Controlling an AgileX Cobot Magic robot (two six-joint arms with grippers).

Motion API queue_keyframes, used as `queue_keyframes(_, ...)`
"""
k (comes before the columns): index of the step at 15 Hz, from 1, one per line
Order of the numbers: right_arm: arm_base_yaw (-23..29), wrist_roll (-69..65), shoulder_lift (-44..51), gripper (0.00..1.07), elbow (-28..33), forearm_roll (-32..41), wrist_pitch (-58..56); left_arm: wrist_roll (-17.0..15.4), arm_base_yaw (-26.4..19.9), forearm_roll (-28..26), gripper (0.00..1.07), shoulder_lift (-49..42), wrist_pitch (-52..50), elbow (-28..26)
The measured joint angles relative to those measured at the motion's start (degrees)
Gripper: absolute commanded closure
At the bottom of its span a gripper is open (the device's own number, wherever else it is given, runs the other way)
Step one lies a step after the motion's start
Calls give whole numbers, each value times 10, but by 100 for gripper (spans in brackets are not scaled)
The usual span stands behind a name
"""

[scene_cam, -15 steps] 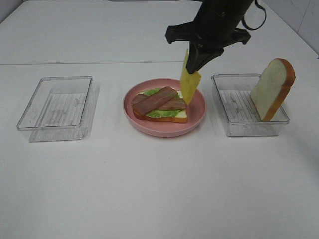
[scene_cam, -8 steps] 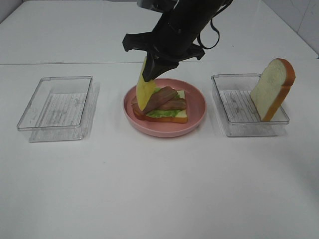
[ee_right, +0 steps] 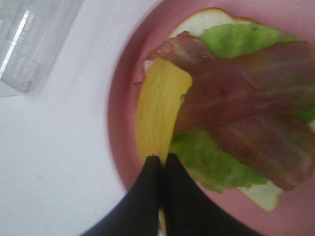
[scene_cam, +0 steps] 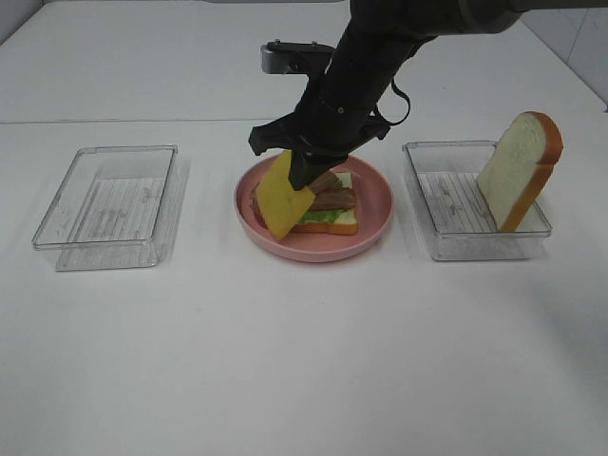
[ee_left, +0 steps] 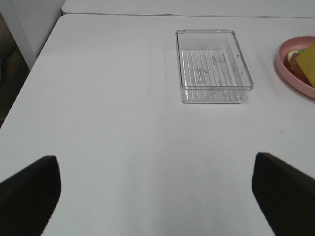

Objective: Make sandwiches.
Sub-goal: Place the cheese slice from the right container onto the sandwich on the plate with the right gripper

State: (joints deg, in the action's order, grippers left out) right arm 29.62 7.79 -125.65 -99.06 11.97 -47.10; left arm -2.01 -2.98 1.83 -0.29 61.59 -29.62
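Black right gripper [scene_cam: 302, 179] clamped on a thin yellow square cheese slice [scene_cam: 281, 196], hanging tilted below its fingertips, over a bread slice stacked with green lettuce and brownish-pink bacon strips [ee_right: 256, 93] (possibly touching them) on a round pink plate [scene_cam: 372, 223]. Left gripper's [ee_left: 156, 189] fingers wide apart, empty.

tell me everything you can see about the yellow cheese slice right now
The cheese slice is a thin, flat, plain yellow square, plastic-looking and slightly bent. The right gripper is shut on one edge, holding it tilted over the left side of the pink plate. Its free end hangs low at the stacked bacon and lettuce; the wrist view suggests it touches the bacon, though that is not certain.
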Motion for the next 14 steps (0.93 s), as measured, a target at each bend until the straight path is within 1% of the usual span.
queue_keyframes(1,0,-5,-1,107,0,-14,2,0,0,0,6,0,0,0)
queue_keyframes(2,0,-24,-1,107,0,-70,14,0,0,0,6,0,0,0)
queue_keyframes(5,0,-29,-1,107,0,-101,22,0,0,0,6,0,0,0)
queue_keyframes(7,0,-29,-1,99,0,-110,31,0,0,0,6,0,0,0)
queue_keyframes(8,0,-29,-1,79,0,-113,32,0,0,0,6,0,0,0)
queue_keyframes(9,0,-29,-1,68,0,-115,32,1,0,0,6,0,0,0)
queue_keyframes(10,0,-29,-1,14,0,-116,33,1,0,0,6,0,0,0)
queue_keyframes(11,0,-28,-1,10,0,-116,34,1,0,0,6,0,0,0)
queue_keyframes(14,0,-24,-1,11,0,-124,32,1,0,0,6,0,0,0)
